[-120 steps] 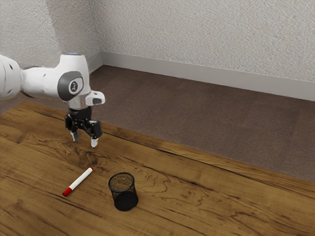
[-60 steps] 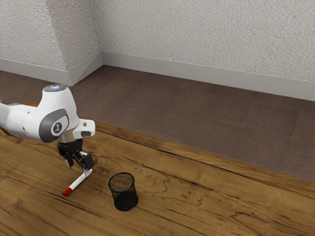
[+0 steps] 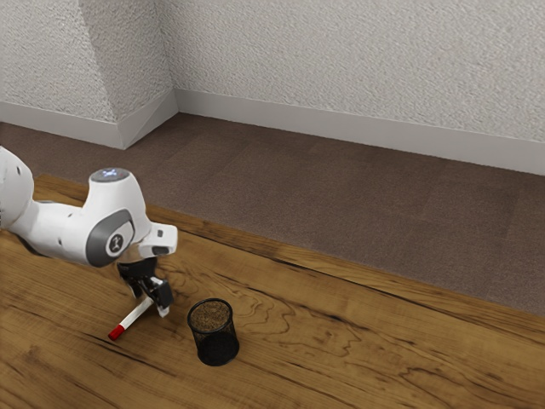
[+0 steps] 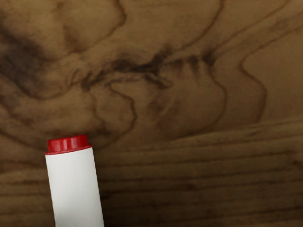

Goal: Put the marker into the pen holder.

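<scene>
Low over the table, the gripper [image 3: 150, 305] stands open, its fingers apart at the white end of the marker [image 3: 134, 316]. The marker, white with a red cap, lies flat; its far end is hidden behind the near finger in the exterior view. In the wrist view the marker [image 4: 75, 187] shows its white body and small red end at the lower edge. A black mesh pen holder [image 3: 218, 346] stands upright, apart from the marker, toward the exterior view's right.
The wooden table [image 3: 341, 341] carries the marker and holder. Its far edge runs along the brown floor [image 3: 341, 196], with a pale wall [image 3: 358, 68] behind. The holder is close beside the hand.
My hand first came down toward the marker, then shifted slightly toward the exterior view's right and lower. The marker and pen holder have stayed where they were.
</scene>
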